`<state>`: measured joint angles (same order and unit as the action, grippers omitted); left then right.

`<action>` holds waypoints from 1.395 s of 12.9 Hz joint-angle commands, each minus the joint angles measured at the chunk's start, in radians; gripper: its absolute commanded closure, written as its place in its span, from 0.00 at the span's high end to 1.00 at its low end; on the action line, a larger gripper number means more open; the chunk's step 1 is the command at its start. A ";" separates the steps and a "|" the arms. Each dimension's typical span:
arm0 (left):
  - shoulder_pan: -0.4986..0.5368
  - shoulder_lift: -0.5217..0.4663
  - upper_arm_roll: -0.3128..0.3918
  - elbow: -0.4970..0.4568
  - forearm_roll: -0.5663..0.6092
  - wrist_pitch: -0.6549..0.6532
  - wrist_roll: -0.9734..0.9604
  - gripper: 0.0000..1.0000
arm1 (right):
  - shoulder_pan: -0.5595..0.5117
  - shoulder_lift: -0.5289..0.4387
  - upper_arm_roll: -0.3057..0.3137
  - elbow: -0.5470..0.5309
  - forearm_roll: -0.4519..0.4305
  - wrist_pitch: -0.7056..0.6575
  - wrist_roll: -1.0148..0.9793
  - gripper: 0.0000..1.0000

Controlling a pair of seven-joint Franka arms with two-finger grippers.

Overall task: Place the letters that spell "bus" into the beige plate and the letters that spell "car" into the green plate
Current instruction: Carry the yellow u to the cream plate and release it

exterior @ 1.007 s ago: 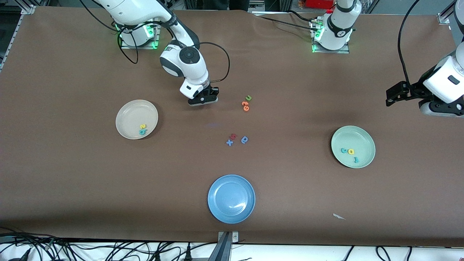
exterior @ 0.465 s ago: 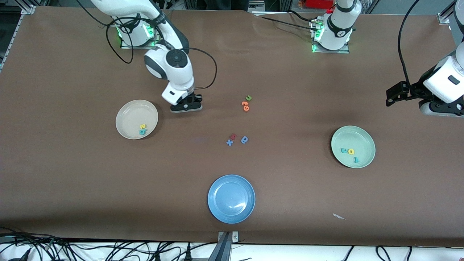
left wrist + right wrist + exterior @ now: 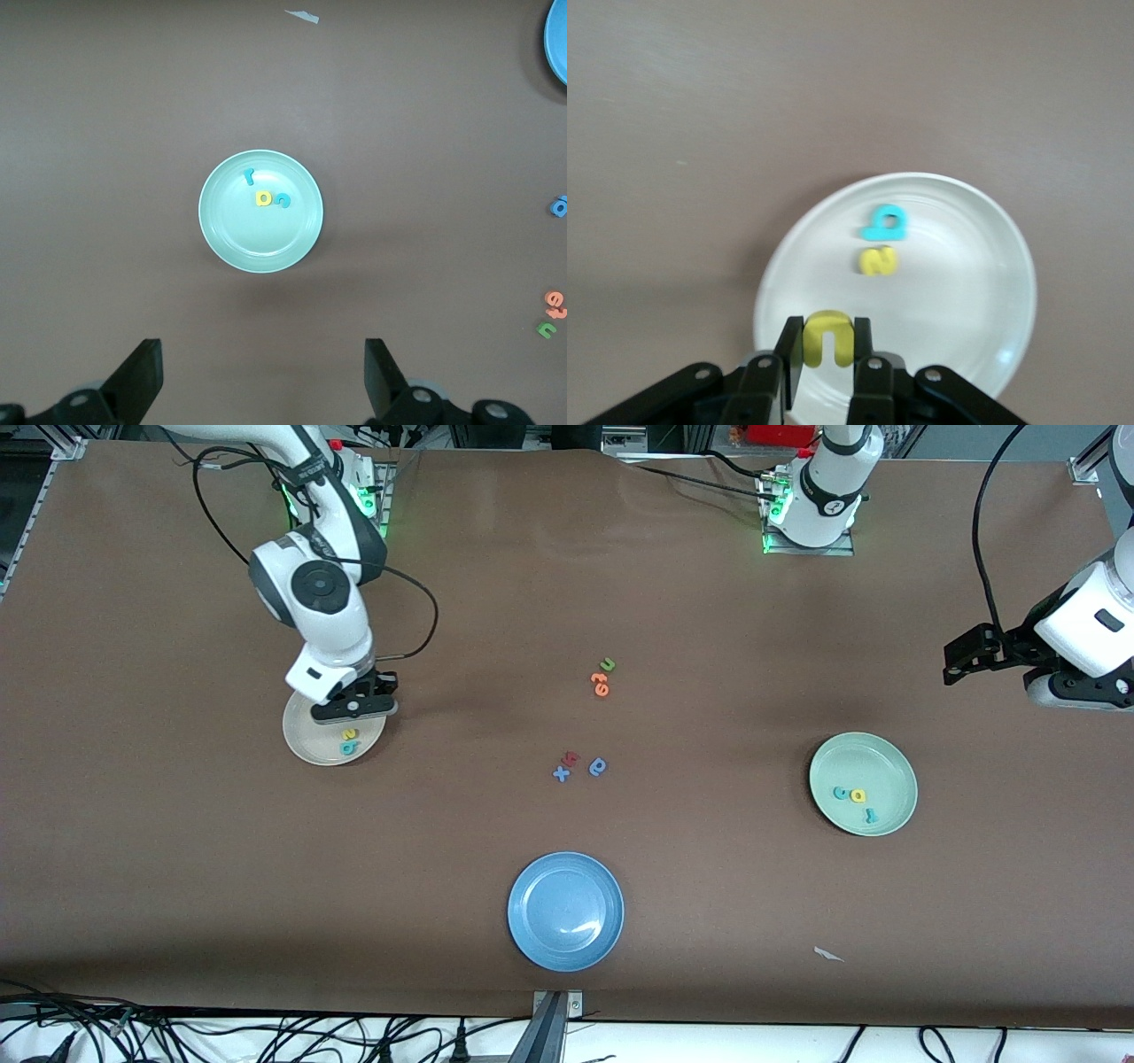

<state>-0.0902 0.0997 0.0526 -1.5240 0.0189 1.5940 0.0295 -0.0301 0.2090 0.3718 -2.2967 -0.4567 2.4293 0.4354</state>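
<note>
My right gripper [image 3: 353, 707] hangs over the beige plate [image 3: 306, 740], shut on the yellow "u" [image 3: 828, 338], which is pinched between its two fingers. In that plate [image 3: 966, 292] lie the teal "b" [image 3: 885, 223] and the yellow "s" [image 3: 878, 260], close together. The green plate [image 3: 886, 766] toward the left arm's end holds the teal "c" [image 3: 283, 201], yellow "a" [image 3: 263, 197] and teal "r" [image 3: 250, 176]. My left gripper [image 3: 261, 350] waits in the air beside that plate, open, with nothing between its fingers.
A blue plate [image 3: 565, 911] sits nearest the front camera. Mid-table lie a green "u" [image 3: 608, 664], orange letters [image 3: 601, 684], a blue "x" [image 3: 561, 773], a red letter [image 3: 571, 759] and a darker blue letter [image 3: 598, 766]. A white scrap [image 3: 828, 954] lies near the front edge.
My right arm has swung from the middle of the table toward its own end and now holds its gripper over the beige plate. The left arm has not moved.
</note>
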 commanded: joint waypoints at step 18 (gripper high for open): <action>-0.006 0.015 0.001 0.033 0.029 -0.019 0.003 1.00 | -0.086 -0.151 -0.029 0.396 0.317 -0.580 -0.381 1.00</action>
<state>-0.0904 0.1006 0.0526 -1.5240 0.0191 1.5940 0.0295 -0.1057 0.0603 0.3772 -1.9909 -0.2098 1.9444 0.1371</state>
